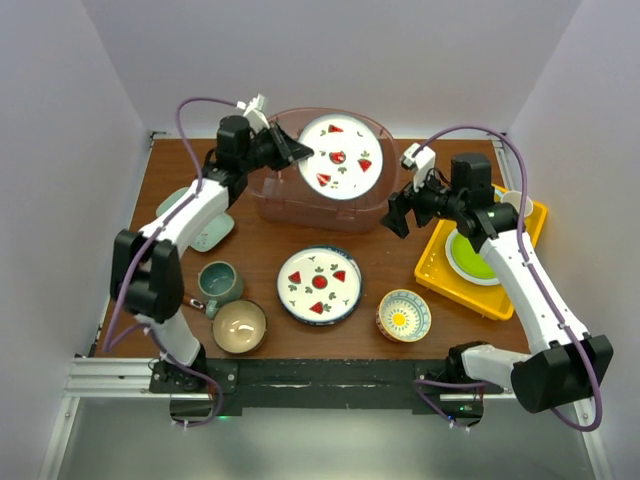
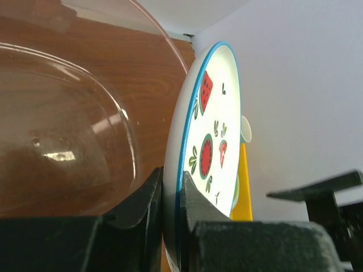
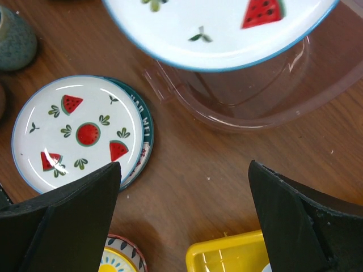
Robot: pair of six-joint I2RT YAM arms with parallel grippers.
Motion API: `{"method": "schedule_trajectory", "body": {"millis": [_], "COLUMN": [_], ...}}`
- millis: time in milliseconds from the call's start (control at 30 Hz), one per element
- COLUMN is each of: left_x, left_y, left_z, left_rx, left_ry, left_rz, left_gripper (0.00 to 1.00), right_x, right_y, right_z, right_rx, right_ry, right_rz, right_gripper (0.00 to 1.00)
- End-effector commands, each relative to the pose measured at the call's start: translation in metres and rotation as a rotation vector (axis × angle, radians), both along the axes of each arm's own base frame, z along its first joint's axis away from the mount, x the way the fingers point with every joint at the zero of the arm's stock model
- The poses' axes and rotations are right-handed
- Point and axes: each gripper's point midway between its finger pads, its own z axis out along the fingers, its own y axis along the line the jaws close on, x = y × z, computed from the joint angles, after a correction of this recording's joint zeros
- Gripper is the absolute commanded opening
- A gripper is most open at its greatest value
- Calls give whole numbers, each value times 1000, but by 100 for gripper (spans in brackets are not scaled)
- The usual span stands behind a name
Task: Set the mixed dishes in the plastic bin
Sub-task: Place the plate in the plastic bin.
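My left gripper is shut on the rim of a white plate with watermelon marks, holding it over the translucent pinkish plastic bin; the left wrist view shows the jaws clamped on the plate above the bin. My right gripper is open and empty over the table right of the bin. A second watermelon plate lies on a blue-patterned plate. A patterned bowl, a tan bowl, a teal mug and a mint dish sit on the table.
A yellow tray at the right holds a lime-green plate; its corner shows in the right wrist view. White walls enclose the brown table on three sides.
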Motion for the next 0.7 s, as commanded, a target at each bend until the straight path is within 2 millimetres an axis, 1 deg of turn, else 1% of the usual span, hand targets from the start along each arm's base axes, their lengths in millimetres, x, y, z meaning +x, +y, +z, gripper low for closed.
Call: {"method": "schedule_trajectory", "body": {"millis": [0,33,67,100,133,200,233,267,300,333,367,400,467,500,567,600,667], "left_x": [46,60,67,78,84,93,99,101,105,108,110,113,117,117,119,120,121], "left_y": [-1,-1,-1,-4,-5,-9,-13,-15,-19,-20,-22,-24,-25,-27,-26,-28,-30], "left_z": [50,39,32,12,15,4,-7,-11,-25,-27,-32,-45,-50,-65,-70,-79,-83], "left_rx": [-72,-51,-40,-24,-19,-15,-17,-19,-13,-9,-3,7,20,38,58,66,79], "left_ry": [-97,-75,-61,-26,-24,-4,16,25,50,52,63,85,90,128,138,154,162], "left_rz": [81,106,113,117,123,116,110,105,101,102,101,99,99,97,103,101,96], "left_gripper": [0,0,0,0,0,0,0,0,0,0,0,0,0,0,0,0,0], "right_x": [5,5,5,6,5,6,6,6,7,8,7,8,9,8,9,9,8], "right_y": [0,-1,-1,-2,-1,-2,-2,-2,-2,-3,-3,-3,-5,-4,-5,-5,-5], "right_z": [12,12,12,10,9,9,8,6,6,5,5,4,3,3,3,4,4], "right_rx": [12,10,7,3,2,0,-2,-3,-4,-6,-6,-6,-9,-8,-8,-8,-8], "right_ry": [-59,-61,-61,-60,-58,-59,-57,-52,-53,-51,-51,-51,-49,-49,-50,-52,-52], "right_rz": [1,-1,-1,-5,-2,-3,-3,-5,-6,-7,-7,-7,-13,-11,-12,-12,-14], "right_gripper": [98,98,98,98,98,98,98,98,98,98,98,98,98,98,98,98,98]}}
